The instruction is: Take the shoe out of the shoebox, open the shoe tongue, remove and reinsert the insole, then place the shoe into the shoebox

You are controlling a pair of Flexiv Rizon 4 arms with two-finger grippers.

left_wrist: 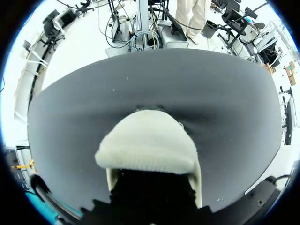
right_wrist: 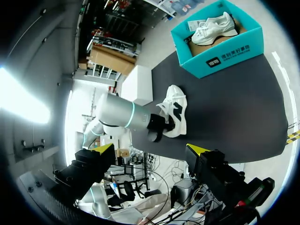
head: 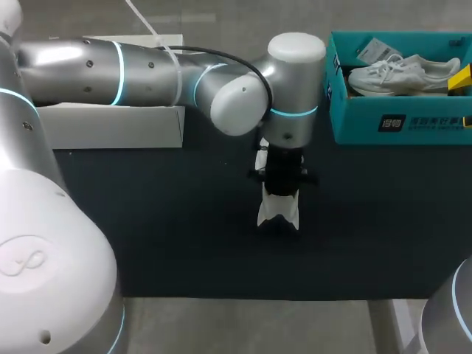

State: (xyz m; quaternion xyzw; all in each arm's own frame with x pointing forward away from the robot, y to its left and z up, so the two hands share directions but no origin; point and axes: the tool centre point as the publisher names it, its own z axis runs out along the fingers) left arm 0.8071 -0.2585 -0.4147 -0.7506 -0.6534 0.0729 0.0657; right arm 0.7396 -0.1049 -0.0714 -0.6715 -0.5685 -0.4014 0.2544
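Observation:
A white sneaker [head: 279, 210] with dark side markings lies on the dark mat near the middle of the table. My left arm comes across from the left, and its gripper [head: 280, 188] points down into the shoe's opening. In the left wrist view the shoe's heel [left_wrist: 147, 145] fills the space ahead and hides the fingers, so what they pinch cannot be seen. The right wrist view shows the same shoe [right_wrist: 178, 110] with the left gripper [right_wrist: 163, 125] at its heel end. My right gripper [right_wrist: 149, 150] hangs high above the table's right side, wide open and empty.
The teal shoebox [head: 398, 127] stands at the back right with a second white sneaker [head: 405, 74] and a tag inside. A white box lid [head: 110, 125] lies at the back left, under my left arm. Dark mat [head: 184, 236] surrounds the shoe.

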